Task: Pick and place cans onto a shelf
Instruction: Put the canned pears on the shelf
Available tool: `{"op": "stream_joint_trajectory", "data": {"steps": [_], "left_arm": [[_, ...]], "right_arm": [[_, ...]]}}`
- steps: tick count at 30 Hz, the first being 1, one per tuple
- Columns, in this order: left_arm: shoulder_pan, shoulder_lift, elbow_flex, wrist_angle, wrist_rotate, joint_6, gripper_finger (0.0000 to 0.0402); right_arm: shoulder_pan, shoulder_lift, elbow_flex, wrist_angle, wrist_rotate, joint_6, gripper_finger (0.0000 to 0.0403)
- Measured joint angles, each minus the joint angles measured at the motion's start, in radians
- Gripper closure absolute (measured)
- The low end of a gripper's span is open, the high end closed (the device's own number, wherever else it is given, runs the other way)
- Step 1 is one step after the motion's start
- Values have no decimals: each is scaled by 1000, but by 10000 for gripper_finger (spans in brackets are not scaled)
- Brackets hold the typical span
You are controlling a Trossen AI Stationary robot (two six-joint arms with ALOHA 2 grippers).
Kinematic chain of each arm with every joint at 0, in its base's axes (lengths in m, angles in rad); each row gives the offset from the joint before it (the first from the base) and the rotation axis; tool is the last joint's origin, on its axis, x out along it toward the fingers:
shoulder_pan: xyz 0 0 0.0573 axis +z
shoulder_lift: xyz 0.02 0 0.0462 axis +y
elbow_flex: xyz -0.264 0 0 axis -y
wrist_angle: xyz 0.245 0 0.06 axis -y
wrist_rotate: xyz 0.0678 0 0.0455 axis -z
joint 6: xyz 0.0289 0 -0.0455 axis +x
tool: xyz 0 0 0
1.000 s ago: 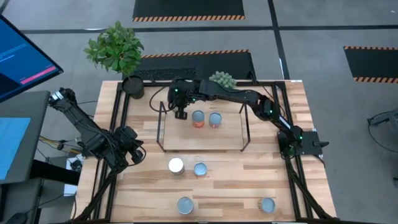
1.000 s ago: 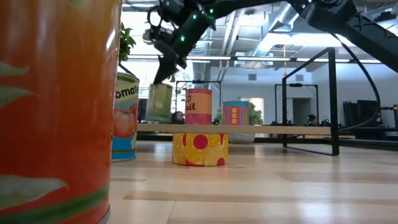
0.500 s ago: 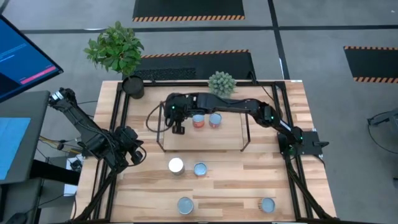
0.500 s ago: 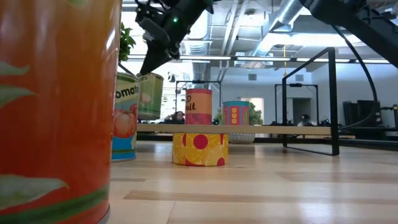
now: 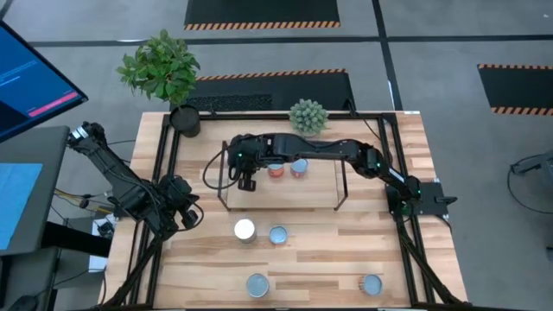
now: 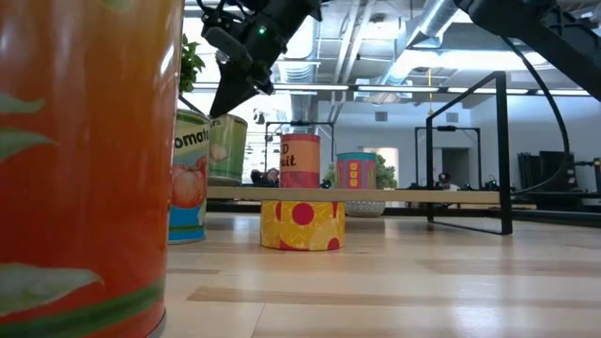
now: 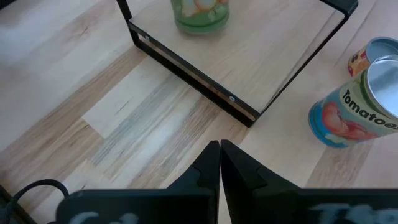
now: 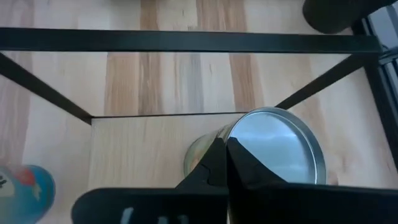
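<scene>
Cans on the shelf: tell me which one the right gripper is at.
The green-labelled can at the shelf's left end, under the right gripper. The red can and its neighbour stand apart, further along.

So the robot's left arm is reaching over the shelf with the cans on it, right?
Not quite: it is the right arm. The high view shows the right gripper over one end of the shelf, beside the cans on it. The left gripper waits by the table's left edge.

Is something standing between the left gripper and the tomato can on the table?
Nothing visible does. Only bare tabletop lies between the left gripper and the tomato can; the shelf frame stands off to the side.
</scene>
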Motion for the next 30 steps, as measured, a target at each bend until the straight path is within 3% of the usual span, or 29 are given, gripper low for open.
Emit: {"op": "stream_joint_trajectory", "data": {"steps": [9,22,30], "left_arm": [[0,0,0,5,0,-1,401],[0,0,0,10,1,-1,401],[0,0,0,10,1,0,401]], "right_arm": [[0,20,1,15,-71,37,359],[0,30,1,20,-85,37,343],[0,30,1,23,-88,45,292]]}}
